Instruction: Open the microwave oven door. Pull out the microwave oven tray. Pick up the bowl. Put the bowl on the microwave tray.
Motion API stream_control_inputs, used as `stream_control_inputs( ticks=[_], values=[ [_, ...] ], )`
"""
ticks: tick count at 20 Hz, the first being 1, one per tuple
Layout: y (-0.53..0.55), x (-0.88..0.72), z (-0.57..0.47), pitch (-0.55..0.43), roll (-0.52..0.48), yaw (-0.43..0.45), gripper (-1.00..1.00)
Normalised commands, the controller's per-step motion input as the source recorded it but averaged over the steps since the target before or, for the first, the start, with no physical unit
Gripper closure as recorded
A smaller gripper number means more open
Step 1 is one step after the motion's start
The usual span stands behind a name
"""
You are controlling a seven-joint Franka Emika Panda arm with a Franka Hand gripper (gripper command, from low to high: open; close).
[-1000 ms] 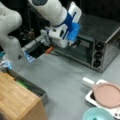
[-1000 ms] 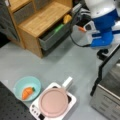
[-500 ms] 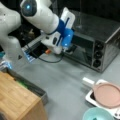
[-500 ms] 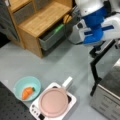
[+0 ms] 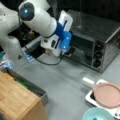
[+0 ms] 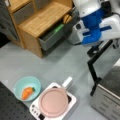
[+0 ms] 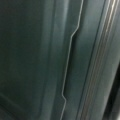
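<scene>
- silver-grey microwave oven (image 5: 100,32) with black knobs (image 5: 98,55)
- pale teal bowl (image 6: 27,88) holding an orange carrot (image 6: 27,92)
- pink pan (image 6: 54,102) on a white hot plate (image 6: 71,103)
- white-and-blue arm (image 6: 96,22)

Grey bench (image 6: 62,62) carries: microwave oven (image 5: 100,42), teal bowl (image 6: 27,88), white hot plate (image 6: 52,105) bearing pink pan (image 6: 53,102), wooden cabinet (image 6: 42,20).

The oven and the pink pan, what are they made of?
The oven looks like brushed silver-grey metal: its top shows a dull sheen and streaky reflections. The pink pan looks matte, with no shine; plastic or ceramic, hard to tell. The robot's hand is at the oven's front.
</scene>
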Motion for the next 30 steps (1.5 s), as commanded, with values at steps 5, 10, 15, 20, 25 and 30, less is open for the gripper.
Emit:
stream_control_inputs(
  ticks=[5, 10, 15, 20, 25, 30],
  values=[
    [-0.18, -0.04, -0.32, -0.145, 0.209, -0.03, -1.0],
    [-0.23, -0.04, -0.31, -0.133, 0.227, -0.04, -1.0],
    [-0.25, -0.04, -0.25, -0.12, 0.215, -0.031, -1.0],
    [-0.15, -0.04, -0.18, -0.106, 0.182, -0.017, -1.0],
    [-0.14, 0.01, -0.19, -0.109, 0.127, -0.004, -1.0],
    [-0.19, 0.05, -0.2, -0.085, -0.037, -0.044, -1.0]
  ],
)
